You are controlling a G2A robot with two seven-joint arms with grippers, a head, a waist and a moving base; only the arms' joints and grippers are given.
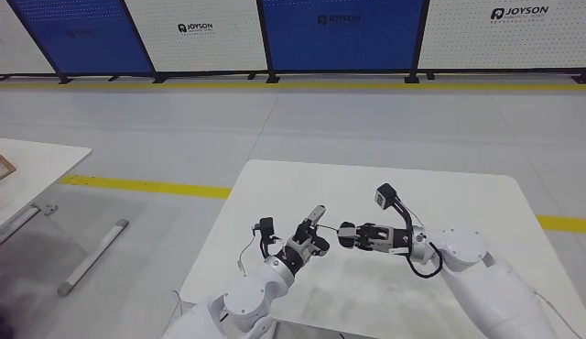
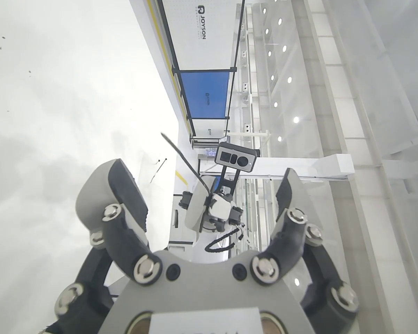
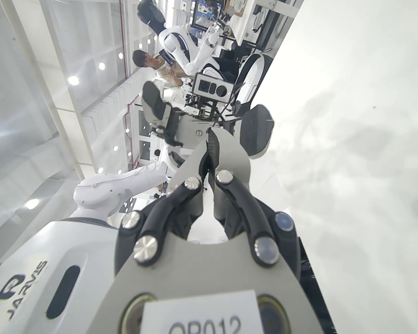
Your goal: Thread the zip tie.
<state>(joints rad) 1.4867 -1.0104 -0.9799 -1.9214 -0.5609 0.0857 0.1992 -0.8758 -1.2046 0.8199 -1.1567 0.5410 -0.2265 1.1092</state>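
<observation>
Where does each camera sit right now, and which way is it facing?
Top view: above the arms, looking down at the white table; both white arms show, their ends close together.
Left wrist view: on the left wrist, looking along the open left pincer toward the right pincer, shut on the thin black plastic zip tie.
Right wrist view: on the right wrist, looking along its shut pincer back at the open left one.
Shared: the wrist views face each other; each shows the other's pincer and wrist camera.
</observation>
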